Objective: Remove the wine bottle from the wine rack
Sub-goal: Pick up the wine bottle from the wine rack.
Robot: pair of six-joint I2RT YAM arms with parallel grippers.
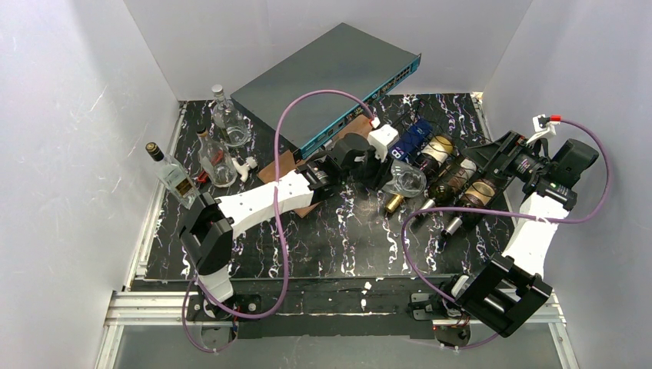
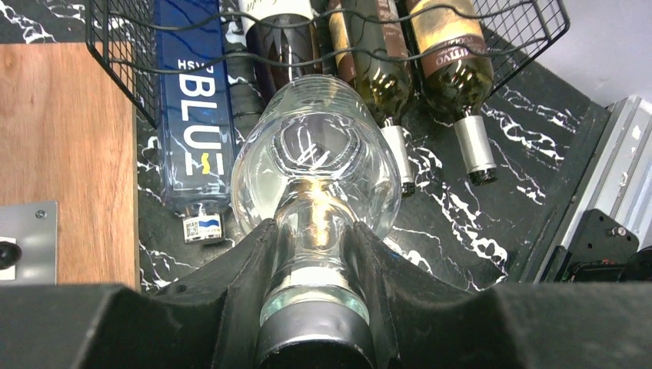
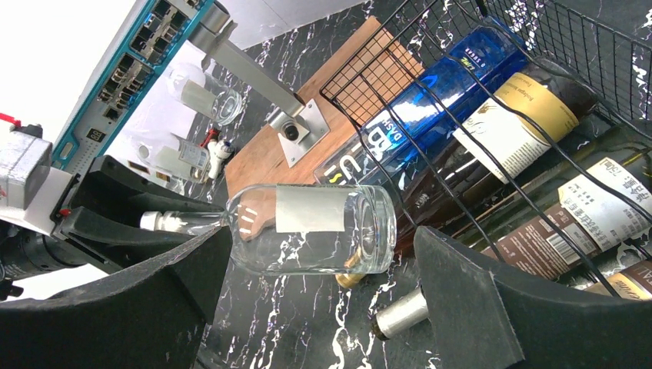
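My left gripper (image 1: 378,165) (image 2: 311,231) is shut on the neck of a clear glass wine bottle (image 1: 406,182) (image 2: 315,146). The bottle lies level above the table, with its base just in front of the black wire wine rack (image 1: 461,165) (image 2: 123,61) (image 3: 369,77). It also shows in the right wrist view (image 3: 307,231), outside the rack's open end. My right gripper (image 1: 500,157) (image 3: 321,247) is open and empty over the right part of the rack, its jaws wide apart and touching nothing.
The rack holds a blue bottle (image 2: 188,115) (image 3: 430,92) and several dark labelled bottles (image 1: 454,181). A grey network switch (image 1: 330,77) is held up by a metal post above a brown wooden board (image 1: 288,165) to the left of the rack. Three glass bottles (image 1: 219,154) stand at far left.
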